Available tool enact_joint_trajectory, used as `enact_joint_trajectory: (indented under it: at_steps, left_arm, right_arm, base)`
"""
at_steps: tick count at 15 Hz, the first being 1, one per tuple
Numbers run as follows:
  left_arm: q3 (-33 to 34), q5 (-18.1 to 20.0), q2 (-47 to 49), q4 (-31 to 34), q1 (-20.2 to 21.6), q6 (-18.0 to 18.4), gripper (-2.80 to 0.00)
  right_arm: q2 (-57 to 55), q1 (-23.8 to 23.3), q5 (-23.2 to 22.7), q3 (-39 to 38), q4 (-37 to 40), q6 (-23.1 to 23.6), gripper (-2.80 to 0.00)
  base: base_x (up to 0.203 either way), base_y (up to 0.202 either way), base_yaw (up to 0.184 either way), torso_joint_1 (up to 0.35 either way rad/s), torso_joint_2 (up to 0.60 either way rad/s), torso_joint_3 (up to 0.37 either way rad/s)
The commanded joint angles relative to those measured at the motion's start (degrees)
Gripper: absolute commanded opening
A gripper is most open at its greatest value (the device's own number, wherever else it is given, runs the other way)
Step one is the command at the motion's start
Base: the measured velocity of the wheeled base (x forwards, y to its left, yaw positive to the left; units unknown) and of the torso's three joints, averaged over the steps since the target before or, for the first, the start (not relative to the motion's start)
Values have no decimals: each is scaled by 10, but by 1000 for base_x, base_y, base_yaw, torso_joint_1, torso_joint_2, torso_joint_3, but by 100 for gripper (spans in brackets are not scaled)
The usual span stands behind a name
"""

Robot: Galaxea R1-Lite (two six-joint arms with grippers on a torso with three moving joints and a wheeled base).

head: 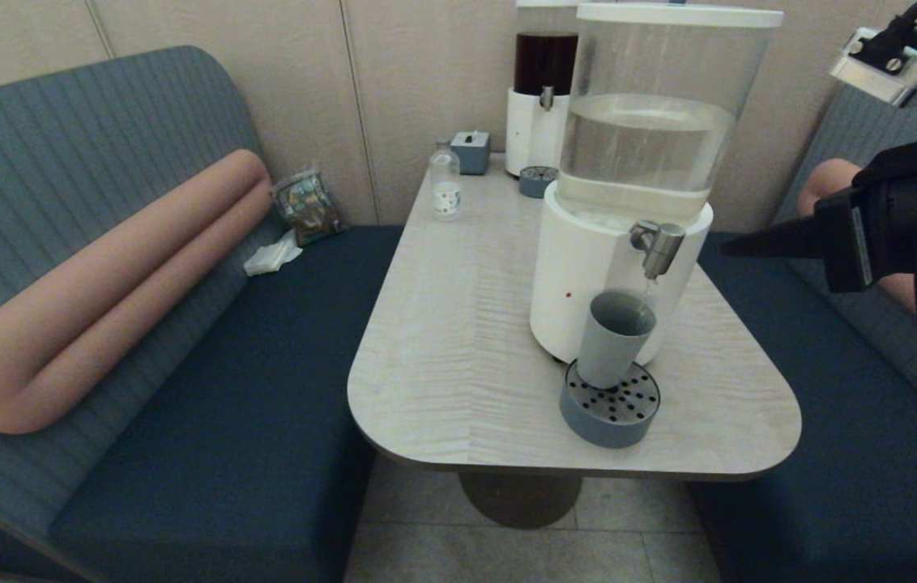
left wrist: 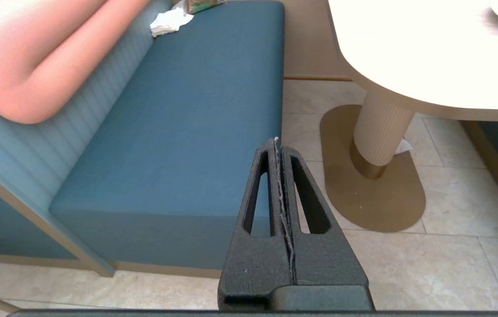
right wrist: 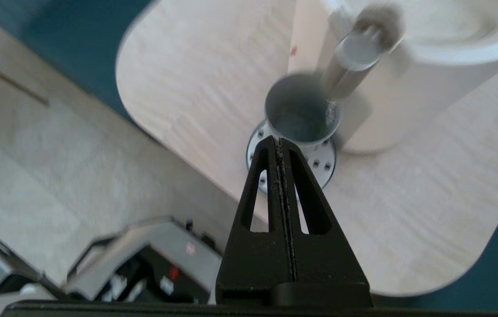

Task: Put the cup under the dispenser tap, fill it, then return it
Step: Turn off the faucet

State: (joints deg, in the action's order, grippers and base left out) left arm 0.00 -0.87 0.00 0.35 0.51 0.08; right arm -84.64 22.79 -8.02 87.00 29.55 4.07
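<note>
The blue bench seat (head: 207, 389) wraps around the left side of the table (head: 458, 324), with a long pink cushion (head: 102, 291) against its backrest. The table carries the dispensers and the cup. On it, the big dispenser (head: 612, 243) with a white base and a clear tank of clear liquid stands toward the right edge. Behind the big dispenser stands a smaller dispenser (head: 543, 89) of dark liquid. The round tray (head: 611, 405) with a perforated top sits in front of the big dispenser, touching its base. The cup (head: 614, 336) stands upright on the tray, just below the tap (head: 659, 245). A small clear bottle (head: 445, 180) stands left of the smaller dispenser.

The right tool (right wrist: 280, 143) hangs in the air to the right of the big dispenser, clenched on nothing and apart from the cup. The left tool (left wrist: 277, 143) is clenched and empty, low beside the bench seat.
</note>
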Motion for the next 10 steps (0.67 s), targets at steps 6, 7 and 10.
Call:
enact_joint_trajectory:
  at_steps: [6,7,10]
  left_arm:
    - [1,0,1,0,0,0,-280]
    - [1,0,1,0,0,0,-280]
    - [1,0,1,0,0,0,-280]
  right_arm:
    - [-46,31,38,48,14,3,-280]
    - [-49,34,40,50,14,4,-280]
    - [-68,40,65,61,14,6,-280]
  base:
    - [0,0,0,0,0,0]
    - [0,0,0,0,0,0]
    - [0,0,0,0,0,0]
